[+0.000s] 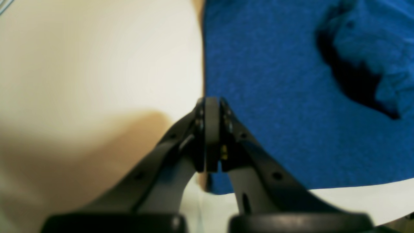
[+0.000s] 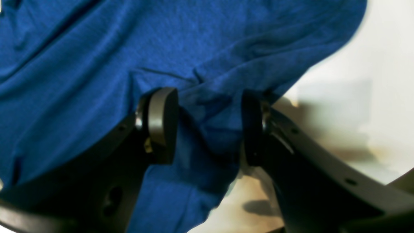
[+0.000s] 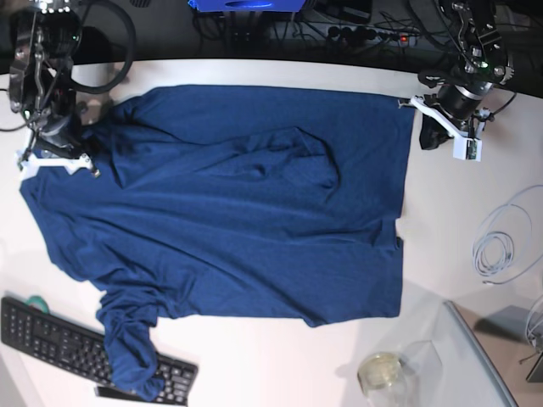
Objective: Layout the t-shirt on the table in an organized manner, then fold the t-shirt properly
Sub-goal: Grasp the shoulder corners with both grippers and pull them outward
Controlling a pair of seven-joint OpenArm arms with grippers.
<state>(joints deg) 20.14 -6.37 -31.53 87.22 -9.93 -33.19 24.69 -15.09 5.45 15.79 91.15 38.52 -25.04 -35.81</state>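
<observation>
left tool (image 1: 212, 136) closed, empty | right tool (image 2: 210, 126) open astride t-shirt (image 3: 237, 203) | sleeve hides keyboard (image 3: 51, 335)

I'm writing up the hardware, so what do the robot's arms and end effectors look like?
Both arms are black with exposed cables. The left end effector has dark, flat-padded fingers on black arms dotted with screw holes; the right end effector matches it. White brackets sit at both wrists in the base view.

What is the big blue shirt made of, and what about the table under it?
The t-shirt looks like soft knitted cloth, probably cotton: it wrinkles, bunches up and has a matte, slightly fuzzy surface. The table looks hard and smooth, maybe white laminate or plastic, since it shows faint shadows and no grain.
</observation>
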